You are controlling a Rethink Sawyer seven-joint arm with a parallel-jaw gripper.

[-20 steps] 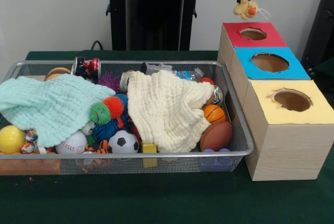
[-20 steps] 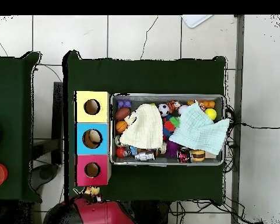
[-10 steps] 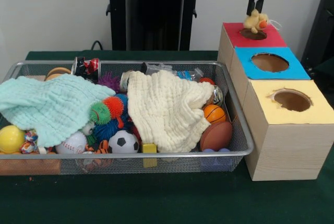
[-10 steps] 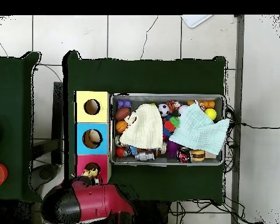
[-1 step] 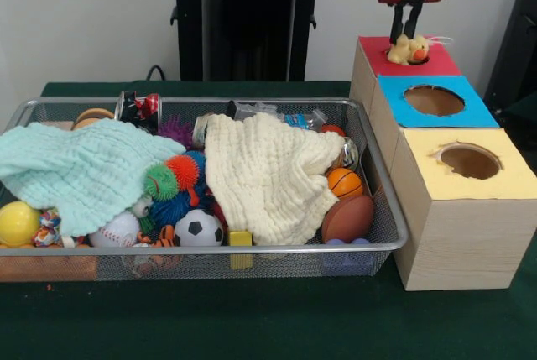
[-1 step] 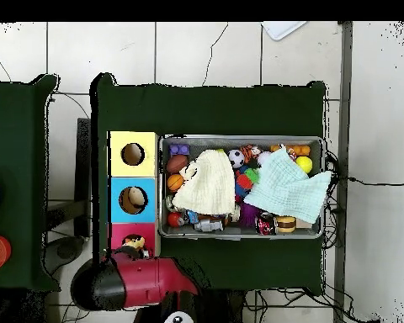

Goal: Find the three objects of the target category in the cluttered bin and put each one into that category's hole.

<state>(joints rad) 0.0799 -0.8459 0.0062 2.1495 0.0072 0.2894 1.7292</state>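
Gripper (image 5: 406, 39) pinched the yellow duck toy (image 5: 409, 49) over the red box's hole (image 5: 411, 55), at the bin's (image 5: 382, 200) two o'clock; released off-centre, the duck could snag on the rim.

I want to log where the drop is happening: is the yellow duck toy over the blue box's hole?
No, the yellow duck toy sits at the hole of the red box, under the gripper; the blue box's hole is beside it.
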